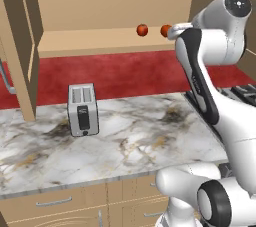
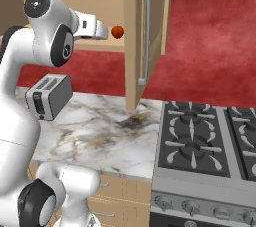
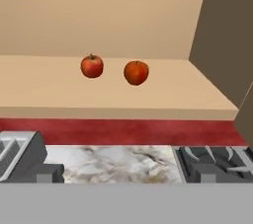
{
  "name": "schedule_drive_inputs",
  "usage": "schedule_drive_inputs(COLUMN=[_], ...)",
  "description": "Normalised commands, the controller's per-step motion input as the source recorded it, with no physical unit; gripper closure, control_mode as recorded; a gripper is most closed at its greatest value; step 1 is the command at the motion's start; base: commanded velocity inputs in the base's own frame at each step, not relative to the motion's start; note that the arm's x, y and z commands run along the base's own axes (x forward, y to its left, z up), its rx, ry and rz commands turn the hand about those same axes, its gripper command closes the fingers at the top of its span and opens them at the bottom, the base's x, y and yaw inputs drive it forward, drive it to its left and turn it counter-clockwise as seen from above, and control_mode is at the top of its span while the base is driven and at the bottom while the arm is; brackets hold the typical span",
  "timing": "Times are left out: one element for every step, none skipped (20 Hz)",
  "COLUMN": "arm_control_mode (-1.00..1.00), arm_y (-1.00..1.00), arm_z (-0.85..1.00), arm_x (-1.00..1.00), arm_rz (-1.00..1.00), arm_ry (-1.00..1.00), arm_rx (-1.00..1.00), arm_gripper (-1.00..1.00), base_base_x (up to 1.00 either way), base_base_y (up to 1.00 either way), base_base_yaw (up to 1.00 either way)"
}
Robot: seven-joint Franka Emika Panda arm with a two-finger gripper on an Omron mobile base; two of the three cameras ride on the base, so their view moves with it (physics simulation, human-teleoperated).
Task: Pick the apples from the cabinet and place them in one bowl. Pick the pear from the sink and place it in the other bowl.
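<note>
We see the cabinet (image 1: 115, 41) across the upper part of the left base view, its doors swung open and its plain tan shelf bare except for the fruit. In the right base view, one open door with its long silver bar handle (image 2: 144, 36) stands upright at the top centre. Below it, the marble counter (image 1: 125, 141) spreads over the middle of the left base view, and the red wall (image 2: 210, 36) fills the upper right of the right base view. The black stove (image 2: 200, 141) takes the lower right of that view. Our white arm (image 1: 220, 71) rises along the right edge of the left base view, its hand reaching toward the shelf. The toaster (image 1: 82, 109) stands upright on the counter, left of centre in the left base view.

The apples sit on the cabinet shelf, near each other but apart: in the hand view the left apple (image 3: 92, 66) lies just left of centre and the right apple (image 3: 136, 72) at centre, a little lower in the frame. The same pair shows at the top centre of the left base view, the right one partly behind the hand.

The gripper's fingertips show at the bottom of the hand view, left and right; its jaws stand fully apart, and nothing is held.
</note>
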Motion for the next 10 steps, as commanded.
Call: schedule_drive_inputs(arm_control_mode=[-1.0, -1.0, -1.0, -1.0, -1.0, -1.0, -1.0, -1.0, -1.0, -1.0], arm_y=[-0.09, -0.08, -0.06, -0.02, -0.01, -0.01, -0.01, -0.01, -0.03, -0.03], arm_z=[0.05, 0.11, 0.1, 0.06, 0.05, 0.01, 0.0, 0.0, 0.0, 0.0], arm_x=[0.26, 0.21, 0.22, 0.25, 0.31, 0.34, 0.39, 0.44, 0.49, 0.49], arm_rz=[0.0, 0.0, 0.0, 0.0, 0.0, 0.0, 0.0, 0.0, 0.0, 0.0], arm_ry=[0.0, 0.0, 0.0, 0.0, 0.0, 0.0, 0.0, 0.0, 0.0, 0.0], arm_rx=[0.0, 0.0, 0.0, 0.0, 0.0, 0.0, 0.0, 0.0, 0.0, 0.0], arm_gripper=[-1.0, -1.0, -1.0, -1.0, -1.0, -1.0, -1.0, -1.0, -1.0, -1.0], base_base_x=[0.0, 0.0, 0.0, 0.0, 0.0, 0.0, 0.0, 0.0, 0.0, 0.0], base_base_y=[0.0, 0.0, 0.0, 0.0, 0.0, 0.0, 0.0, 0.0, 0.0, 0.0], base_base_yaw=[0.0, 0.0, 0.0, 0.0, 0.0, 0.0, 0.0, 0.0, 0.0, 0.0])
